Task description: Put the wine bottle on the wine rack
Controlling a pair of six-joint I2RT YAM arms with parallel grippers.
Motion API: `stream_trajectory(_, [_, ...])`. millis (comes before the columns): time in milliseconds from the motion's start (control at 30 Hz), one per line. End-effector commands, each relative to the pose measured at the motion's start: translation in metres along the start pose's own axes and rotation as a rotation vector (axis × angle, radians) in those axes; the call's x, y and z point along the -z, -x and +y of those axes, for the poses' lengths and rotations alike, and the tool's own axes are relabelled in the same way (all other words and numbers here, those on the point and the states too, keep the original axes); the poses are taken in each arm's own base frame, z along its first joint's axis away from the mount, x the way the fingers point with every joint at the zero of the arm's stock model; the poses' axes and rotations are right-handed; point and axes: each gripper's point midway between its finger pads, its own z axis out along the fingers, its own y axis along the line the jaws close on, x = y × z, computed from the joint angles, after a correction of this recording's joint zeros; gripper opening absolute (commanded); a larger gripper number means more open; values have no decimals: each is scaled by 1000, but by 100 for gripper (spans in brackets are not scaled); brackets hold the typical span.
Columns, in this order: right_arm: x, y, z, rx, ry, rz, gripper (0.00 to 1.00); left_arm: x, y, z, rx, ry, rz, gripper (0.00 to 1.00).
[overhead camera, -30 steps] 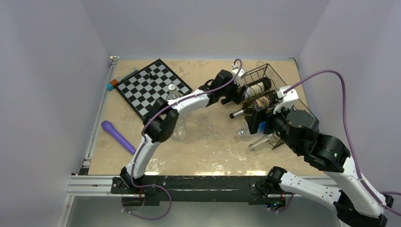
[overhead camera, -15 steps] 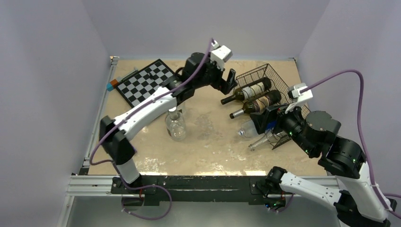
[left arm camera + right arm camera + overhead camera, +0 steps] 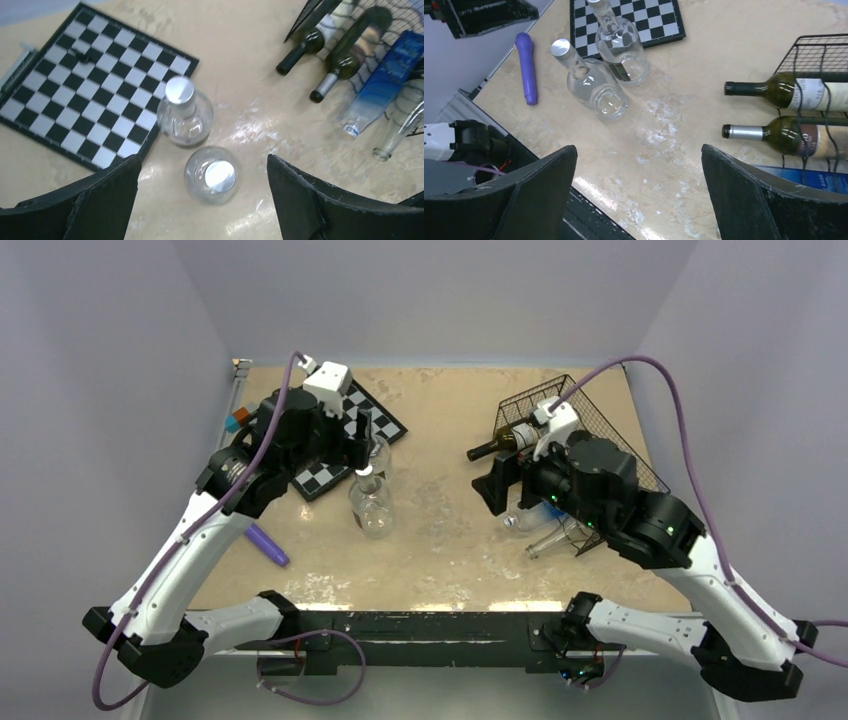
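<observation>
I have both arms lifted off the beige tabletop [image 3: 440, 550]. In the overhead view the left gripper [image 3: 356, 445] hangs at the upper left, and its jaws are wide apart and hold nothing. Through its wrist camera I look straight down on two clear glass bottles with silver caps. One [image 3: 210, 175] is at the centre bottom of the frame. The other [image 3: 184, 116] is just above it, touching the corner of the black-and-white chessboard [image 3: 85, 85].

The right gripper [image 3: 497, 483] sits right of centre in the overhead view, its jaws also spread and empty.

The black wire wine rack [image 3: 605, 430] fills the upper right. At the right edge of the right wrist view, two dark green glass wine bottles lie on their sides in the rack, necks pointing left past its edge. The black-capped wine bottle [image 3: 774, 90] is the upper one and the silver-capped wine bottle [image 3: 769, 132] lies just below it. Neither gripper touches them.

A blue-labelled clear plastic bottle [image 3: 385, 75] and an empty clear glass bottle [image 3: 400, 125] lie beside them. A purple cylinder [image 3: 268, 543] rests at the left of the table, partly behind the left arm.
</observation>
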Motion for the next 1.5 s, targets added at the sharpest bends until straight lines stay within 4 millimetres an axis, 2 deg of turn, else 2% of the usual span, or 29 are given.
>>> stream_trajectory(0, [-23, 4, 28, -50, 104, 18, 98, 13, -54, 29, 43, 120, 163, 98])
stream_trajectory(133, [-41, -5, 38, -69, 122, 89, 96, 7, -96, 23, 50, 81, 302, 94])
stream_trajectory(200, [-49, -11, 42, -78, 125, 121, 95, 1, -108, 16, 65, 45, 325, 92])
stream_trajectory(400, [-56, -23, 41, -104, 108, 167, 94, -26, -119, 2, 74, -21, 335, 81])
stream_trajectory(567, [-56, -32, 32, -111, 64, 176, 94, -47, -124, -3, 64, -37, 376, 77])
stream_trajectory(767, [-52, -40, 21, -116, 18, 178, 94, -60, -127, -3, 23, -35, 446, 68])
stream_trajectory(867, [-52, -43, 17, -113, 0, 178, 94, -61, -129, -5, 3, -62, 482, 57])
stream_trajectory(1000, [-53, -44, 13, -105, -19, 179, 94, -62, -134, -5, -52, -82, 551, 33])
stream_trajectory(1067, [-53, -43, 12, -97, -24, 179, 94, -61, -135, -7, -67, -100, 579, 26])
stream_trajectory(1133, [-54, -43, 12, -88, -28, 180, 95, -56, -135, -9, -79, -118, 604, 29])
stream_trajectory(1200, [-55, -42, 11, -80, -30, 178, 95, -51, -134, -9, -91, -123, 621, 45])
stream_trajectory(1300, [-57, -42, 12, -74, -29, 180, 95, -47, -131, -5, -101, -102, 619, 58])
stream_trajectory(1367, [-58, -43, 12, -73, -29, 184, 95, -43, -129, -5, -102, -102, 621, 58])
stream_trajectory(1467, [-59, -43, 13, -71, -26, 187, 95, -41, -129, -8, -101, -130, 629, 49])
